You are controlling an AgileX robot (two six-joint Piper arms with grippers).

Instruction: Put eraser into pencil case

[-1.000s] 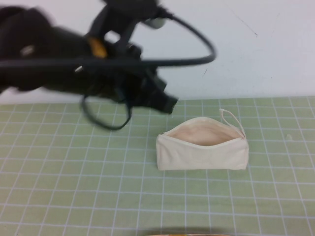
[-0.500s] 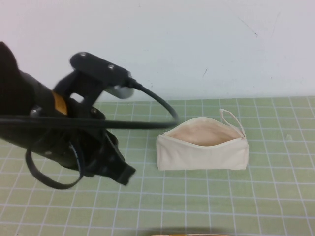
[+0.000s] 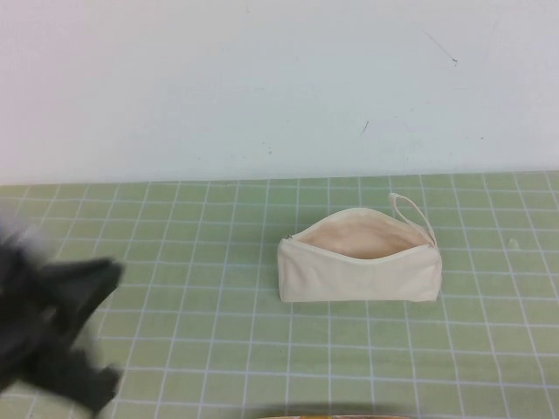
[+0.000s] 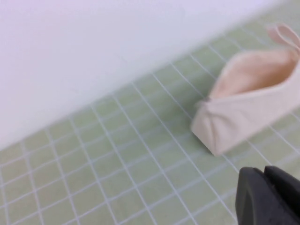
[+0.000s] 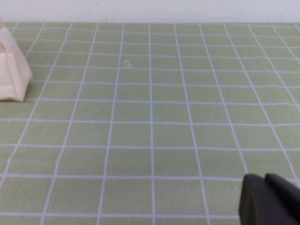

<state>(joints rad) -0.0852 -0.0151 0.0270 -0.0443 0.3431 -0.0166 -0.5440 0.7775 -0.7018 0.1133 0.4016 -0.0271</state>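
Observation:
The cream-white pencil case [image 3: 358, 272] lies on the green grid mat, right of centre, its zip open and the pale peach lining showing. Its loop strap [image 3: 410, 209] is at the far right end. The eraser is not in view. My left gripper [image 3: 61, 336] is a dark blur at the mat's front left, well away from the pouch. In the left wrist view the left gripper [image 4: 265, 176] has its fingers together, empty, with the pencil case [image 4: 248, 110] beyond it. My right gripper [image 5: 265, 180] is shut and empty over bare mat, with a corner of the pencil case [image 5: 11, 70] far off.
The green grid mat [image 3: 262, 349] covers the table up to a white wall [image 3: 279, 87] at the back. A thin tan strip [image 3: 332, 415] shows at the front edge of the high view.
My left arm has swung from behind and left of the pencil case down to the front left corner of the mat. The pencil case has not moved.

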